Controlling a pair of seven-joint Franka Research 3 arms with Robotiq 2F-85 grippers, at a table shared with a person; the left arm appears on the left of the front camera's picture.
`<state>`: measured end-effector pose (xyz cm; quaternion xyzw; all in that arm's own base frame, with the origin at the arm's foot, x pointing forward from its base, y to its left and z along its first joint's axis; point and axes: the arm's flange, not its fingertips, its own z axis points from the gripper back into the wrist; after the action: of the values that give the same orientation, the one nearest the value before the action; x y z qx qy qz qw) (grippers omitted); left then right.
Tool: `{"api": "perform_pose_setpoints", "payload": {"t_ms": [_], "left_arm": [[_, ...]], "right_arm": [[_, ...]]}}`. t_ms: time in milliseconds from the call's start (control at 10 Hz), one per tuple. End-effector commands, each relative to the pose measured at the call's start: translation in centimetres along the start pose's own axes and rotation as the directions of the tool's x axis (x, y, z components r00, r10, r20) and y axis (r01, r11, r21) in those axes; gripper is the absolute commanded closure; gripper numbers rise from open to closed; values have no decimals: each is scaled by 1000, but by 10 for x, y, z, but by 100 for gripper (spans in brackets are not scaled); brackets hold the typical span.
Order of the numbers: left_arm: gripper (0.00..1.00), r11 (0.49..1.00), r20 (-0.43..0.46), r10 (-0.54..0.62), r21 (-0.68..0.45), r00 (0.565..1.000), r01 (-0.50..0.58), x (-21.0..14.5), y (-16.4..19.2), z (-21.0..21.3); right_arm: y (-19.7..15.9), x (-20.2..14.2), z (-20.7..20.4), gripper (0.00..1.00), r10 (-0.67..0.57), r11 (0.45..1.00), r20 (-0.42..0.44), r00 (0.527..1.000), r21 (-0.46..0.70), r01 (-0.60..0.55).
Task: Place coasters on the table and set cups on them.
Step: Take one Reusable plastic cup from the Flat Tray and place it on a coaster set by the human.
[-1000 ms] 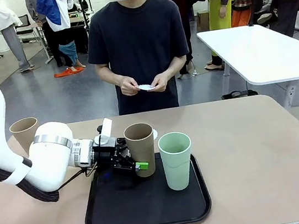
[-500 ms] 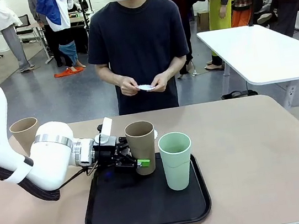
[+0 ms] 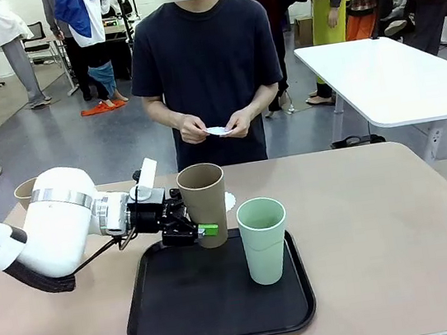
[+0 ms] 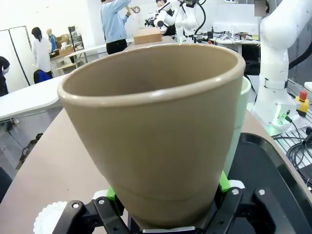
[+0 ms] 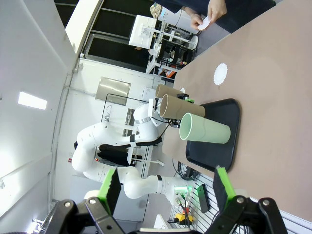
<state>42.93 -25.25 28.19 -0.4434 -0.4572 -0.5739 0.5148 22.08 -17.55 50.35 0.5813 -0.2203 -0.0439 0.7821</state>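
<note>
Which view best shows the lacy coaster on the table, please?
Right wrist view: the round white paper coaster shows whole. Left wrist view crops it; front view shows a sliver behind the tall tan cup.

Earthy tones against black and beige.
Tan-brown cup (image 3: 205, 203), pale mint cup (image 3: 264, 239), black tray (image 3: 171, 325), beige tabletop (image 3: 381, 220), white lacy-edged coaster (image 5: 220, 74), green finger pads (image 3: 209, 229).

The held tan cup (image 3: 205, 203) hides most of a coaster (image 3: 230, 201) behind it; left of it, the arm (image 3: 58, 232) half covers another cup (image 3: 24, 194).
</note>
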Motion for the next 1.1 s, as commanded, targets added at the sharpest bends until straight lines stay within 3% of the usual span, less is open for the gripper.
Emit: {"api": "perform_pose_setpoints", "payload": {"t_ms": [0, 300, 1000], "left_arm": [[72, 995, -45, -66, 75, 997, 70, 87, 45, 36], [72, 995, -5, -34, 99, 999, 34, 86, 71, 44], [72, 991, -3, -54, 121, 999, 54, 101, 71, 53]], "right_arm": [[0, 1, -2, 0, -4, 1000, 14, 1000, 7, 4], [0, 1, -2, 0, -4, 1000, 14, 1000, 7, 4], [0, 1, -2, 0, -4, 1000, 14, 1000, 7, 4]]}}
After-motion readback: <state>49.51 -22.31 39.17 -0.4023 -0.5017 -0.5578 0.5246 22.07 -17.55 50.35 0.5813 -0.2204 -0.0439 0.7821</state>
